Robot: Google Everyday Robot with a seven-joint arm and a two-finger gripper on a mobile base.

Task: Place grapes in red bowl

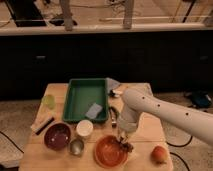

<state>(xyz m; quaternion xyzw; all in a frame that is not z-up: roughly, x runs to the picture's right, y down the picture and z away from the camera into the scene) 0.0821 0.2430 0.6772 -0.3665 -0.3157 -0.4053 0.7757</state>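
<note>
Camera view: my arm comes in from the right & bends down over the bench (42, 156). My gripper (123, 139) is low, right at the right edge of the red bowl (106, 152). The grapes (128, 147) are a small dark lump just under my gripper, at the bowl's right rim. I can't tell if they sit inside the bowl or on the rim. I also can't tell if my gripper is open or has hold of them.

So I think the job is nearly done: the grapes are at the bowl, not off on the bench somewhere. Left to do, I guess: make sure they're in, let go, lift away.

Other stuff nearby: purple bowl (56, 136), metal cup (76, 147), white cup (84, 128), green tray (82, 100). A round orange fruit (159, 154) sits to the right of the red bowl.
</note>
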